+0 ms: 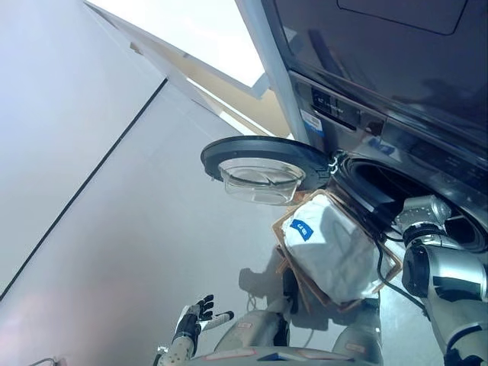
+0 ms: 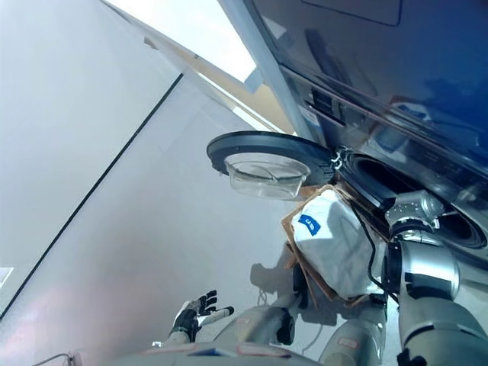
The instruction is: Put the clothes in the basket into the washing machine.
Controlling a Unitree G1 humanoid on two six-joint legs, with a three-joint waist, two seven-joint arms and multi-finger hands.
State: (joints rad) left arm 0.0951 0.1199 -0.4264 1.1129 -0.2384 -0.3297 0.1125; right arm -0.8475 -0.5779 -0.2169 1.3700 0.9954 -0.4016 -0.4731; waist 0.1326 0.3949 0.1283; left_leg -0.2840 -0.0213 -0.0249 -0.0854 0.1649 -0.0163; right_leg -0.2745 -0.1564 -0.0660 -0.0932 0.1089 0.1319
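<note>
you're looking at a dark washing machine on the right, its round door swung wide open to the left, with the clear bowl-shaped window bulging down toward the floor. the drum opening sits just right of the door hinge and looks dark inside.

directly below that opening stands the basket, a brown woven frame tilted against the machine front. its white liner, with a small blue tag, fills it and bulges out; you can't tell from here which clothes lie inside, since the liner hides them.

your right arm comes in from the lower right and reaches up into the drum opening. the right hand is mostly lost in the dark mouth past the wrist, so you cannot tell whether its fingers hold anything.

your left hand hangs low at the bottom left, well apart from the basket, fingers spread and relaxed, holding nothing.

the open door overhangs the basket's upper left corner. the pale floor on the left carries a thin dark line running diagonally.
</note>
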